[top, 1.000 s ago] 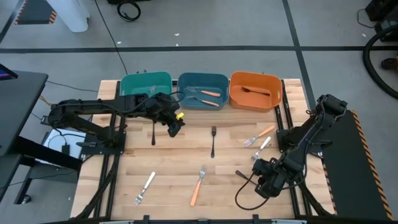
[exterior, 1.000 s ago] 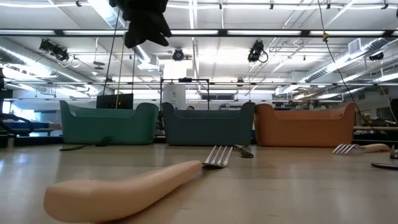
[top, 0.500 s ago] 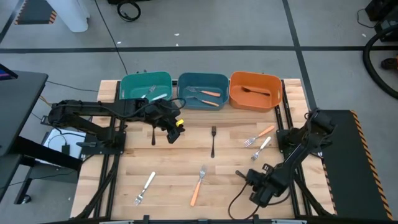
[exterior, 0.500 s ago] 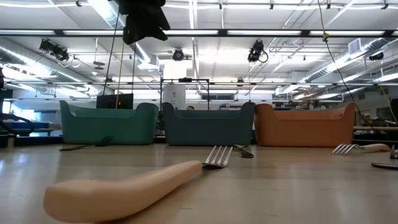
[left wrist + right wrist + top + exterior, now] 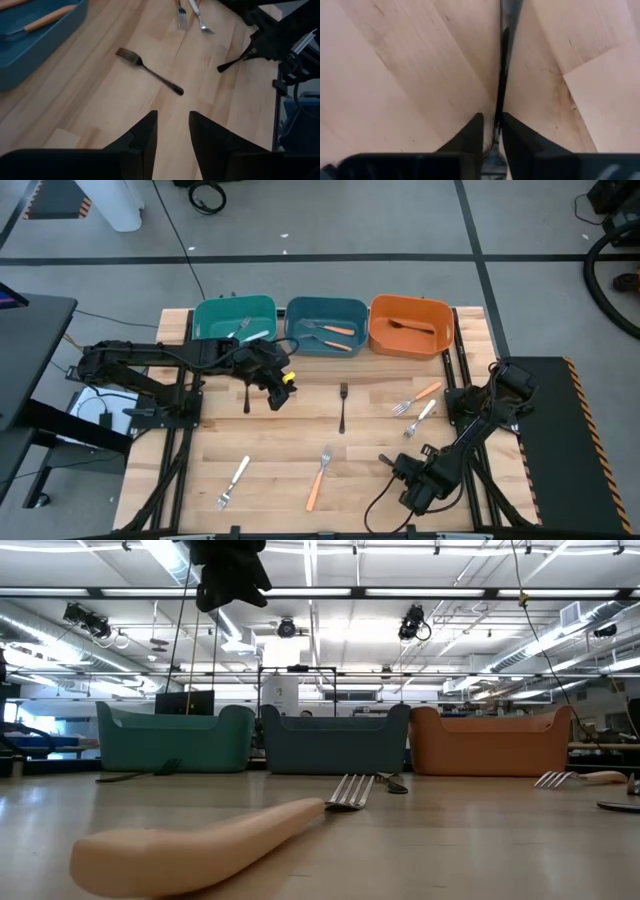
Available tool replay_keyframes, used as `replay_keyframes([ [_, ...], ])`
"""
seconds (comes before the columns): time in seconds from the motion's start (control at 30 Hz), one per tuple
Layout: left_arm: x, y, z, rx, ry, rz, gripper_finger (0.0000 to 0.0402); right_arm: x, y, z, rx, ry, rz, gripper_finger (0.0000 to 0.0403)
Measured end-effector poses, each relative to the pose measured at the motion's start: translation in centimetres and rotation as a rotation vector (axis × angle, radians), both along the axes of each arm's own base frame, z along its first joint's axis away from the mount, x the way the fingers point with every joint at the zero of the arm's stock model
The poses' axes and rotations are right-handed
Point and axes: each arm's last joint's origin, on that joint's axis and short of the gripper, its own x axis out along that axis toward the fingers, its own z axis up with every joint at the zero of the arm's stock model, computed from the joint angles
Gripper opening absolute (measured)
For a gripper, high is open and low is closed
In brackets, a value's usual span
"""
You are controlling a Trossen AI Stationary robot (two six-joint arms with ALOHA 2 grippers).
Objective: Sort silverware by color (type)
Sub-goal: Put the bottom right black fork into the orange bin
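Observation:
My right gripper (image 5: 408,474) is low over the table's near right part, shut on a black fork (image 5: 388,462) that also shows in the right wrist view (image 5: 501,75). My left gripper (image 5: 278,388) hangs open and empty above the table in front of the teal bin, high in the low view (image 5: 230,575). A black fork (image 5: 246,392) lies flat beside it and another black fork (image 5: 343,406) lies at mid-table. Lying flat too are silver forks (image 5: 235,480) (image 5: 421,418) and orange-handled forks (image 5: 318,478) (image 5: 420,394). My right gripper has one end of the black fork (image 5: 497,117) pinched between its two fingers (image 5: 472,132), which lie along the fork. The fork's free end (image 5: 221,67) points toward the table's left. It stays level at the tabletop; whether it is lifted clear I cannot tell.
Three bins stand along the far edge: teal (image 5: 212,313) with silver forks, blue (image 5: 326,307) with orange-handled forks, orange (image 5: 412,346) with a black fork. Bare wood lies between the scattered forks. Arm bases and cables flank both sides of the table.
My right arm has folded down, and its gripper has moved toward the table's near edge and left, along the black fork, which has stayed in place. My left gripper has shifted slightly toward the near edge.

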Motion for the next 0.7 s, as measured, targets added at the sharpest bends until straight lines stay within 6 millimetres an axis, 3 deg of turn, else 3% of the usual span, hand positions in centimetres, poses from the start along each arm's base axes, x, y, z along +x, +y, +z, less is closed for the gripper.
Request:
replay_keyframes([
  [0.1,-0.2,0.0,-0.2,0.000,0.031,-0.001,0.0121,0.2,-0.1,-0.1,0.006,0.011,-0.006,0.0017],
  [0.37,-1.2,0.0,-1.1,-0.004,0.165,-0.001,0.0121,0.5,-1.1,1.4,0.036,-0.007,-0.070,0.0009],
  [0.53,-1.2,0.1,-1.1,0.018,0.172,0.019,0.0121,0.9,-2.4,5.4,0.030,-0.093,-0.102,0.0009],
  [0.7,-1.2,0.2,-1.1,0.046,0.171,0.045,0.0121,0.9,-5.3,9.8,-0.049,-0.199,-0.139,0.0009],
])
